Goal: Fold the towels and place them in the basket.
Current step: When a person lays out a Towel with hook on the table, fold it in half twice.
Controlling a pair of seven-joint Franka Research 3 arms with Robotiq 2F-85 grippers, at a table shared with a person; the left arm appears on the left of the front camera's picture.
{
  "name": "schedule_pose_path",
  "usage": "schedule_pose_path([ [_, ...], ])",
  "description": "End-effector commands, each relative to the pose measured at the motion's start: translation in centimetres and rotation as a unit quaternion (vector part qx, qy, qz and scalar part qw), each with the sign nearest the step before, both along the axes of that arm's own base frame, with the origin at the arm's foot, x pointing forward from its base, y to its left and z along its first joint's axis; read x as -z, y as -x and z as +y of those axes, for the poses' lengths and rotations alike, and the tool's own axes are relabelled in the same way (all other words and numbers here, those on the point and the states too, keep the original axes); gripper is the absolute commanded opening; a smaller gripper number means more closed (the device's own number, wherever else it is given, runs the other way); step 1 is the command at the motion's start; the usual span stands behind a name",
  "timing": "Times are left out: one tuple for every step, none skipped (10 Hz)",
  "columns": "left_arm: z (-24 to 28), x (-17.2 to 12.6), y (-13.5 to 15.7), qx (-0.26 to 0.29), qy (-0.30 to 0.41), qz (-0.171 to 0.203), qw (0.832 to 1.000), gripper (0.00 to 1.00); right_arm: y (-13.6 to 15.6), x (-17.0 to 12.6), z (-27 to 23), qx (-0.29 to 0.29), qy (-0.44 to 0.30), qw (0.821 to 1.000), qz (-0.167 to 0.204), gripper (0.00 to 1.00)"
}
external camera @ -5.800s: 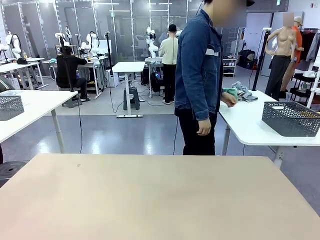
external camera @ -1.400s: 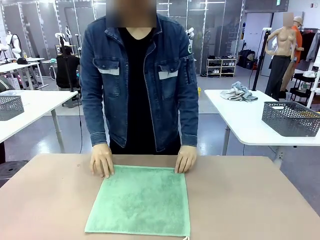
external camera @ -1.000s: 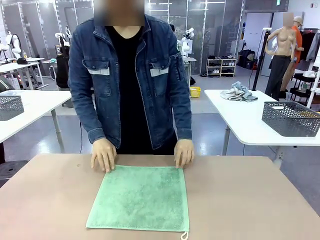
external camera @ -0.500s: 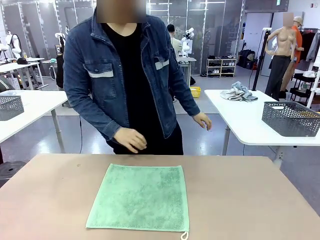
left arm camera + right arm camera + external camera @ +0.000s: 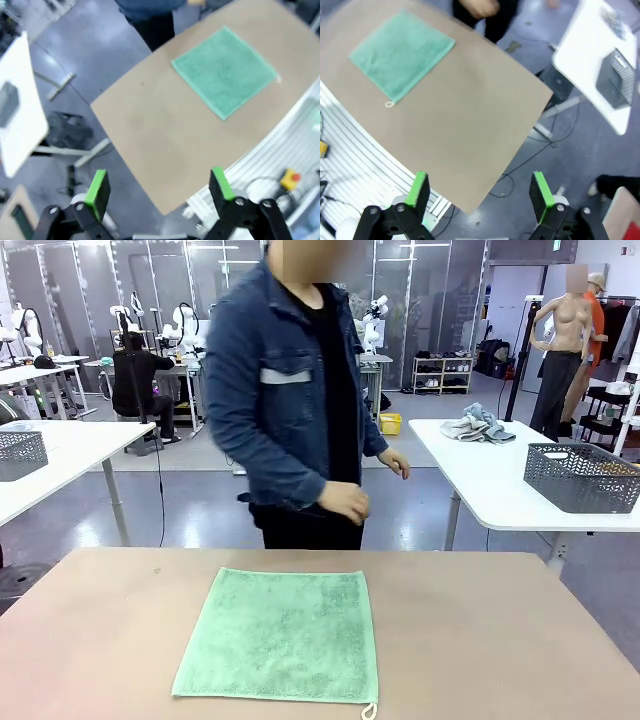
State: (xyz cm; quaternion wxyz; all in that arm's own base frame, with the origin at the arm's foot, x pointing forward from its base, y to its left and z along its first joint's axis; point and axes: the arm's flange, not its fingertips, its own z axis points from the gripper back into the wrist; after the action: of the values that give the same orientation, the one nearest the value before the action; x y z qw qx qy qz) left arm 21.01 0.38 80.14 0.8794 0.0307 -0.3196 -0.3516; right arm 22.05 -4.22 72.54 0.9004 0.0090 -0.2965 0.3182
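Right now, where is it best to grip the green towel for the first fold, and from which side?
Probably the two near corners of the towel, from the robot's side. It lies flat on the table, so only its edges can be pinched; the near edge lies closest.

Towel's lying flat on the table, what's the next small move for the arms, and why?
Probably lower the left tool toward the towel's near-left corner to start a fold. The towel lies flat and unfolded, the person's hands are off it, and the left tool and right tool both stand open, high above the table.
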Motion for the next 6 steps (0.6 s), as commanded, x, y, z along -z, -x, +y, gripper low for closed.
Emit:
schedule_pose_path([
  [-3.9,2.3,0.3,0.101,-0.116,-0.047,0.987,1.00,-0.1,2.0,5.2,-0.121,0.089,0.988,-0.027,1.00],
  [-5.8,3.3,0.4,0.133,-0.147,-0.069,0.978,1.00,0.0,3.2,8.1,-0.166,0.126,0.978,-0.029,1.00],
  [-7.8,4.9,0.2,0.172,-0.184,-0.097,0.963,1.00,-0.3,4.6,10.6,-0.208,0.153,0.966,-0.024,1.00],
  [-9.2,6.9,-0.3,0.205,-0.211,-0.100,0.950,1.00,-0.5,6.1,12.5,-0.235,0.180,0.955,-0.019,1.00],
  [-10.4,8.9,-0.8,0.231,-0.235,-0.103,0.938,1.00,-1.0,7.9,14.3,-0.261,0.202,0.944,-0.002,1.00],
  [-11.4,10.9,-1.4,0.254,-0.244,-0.089,0.932,1.00,-1.6,10.0,16.0,-0.286,0.215,0.934,0.020,1.00],
])
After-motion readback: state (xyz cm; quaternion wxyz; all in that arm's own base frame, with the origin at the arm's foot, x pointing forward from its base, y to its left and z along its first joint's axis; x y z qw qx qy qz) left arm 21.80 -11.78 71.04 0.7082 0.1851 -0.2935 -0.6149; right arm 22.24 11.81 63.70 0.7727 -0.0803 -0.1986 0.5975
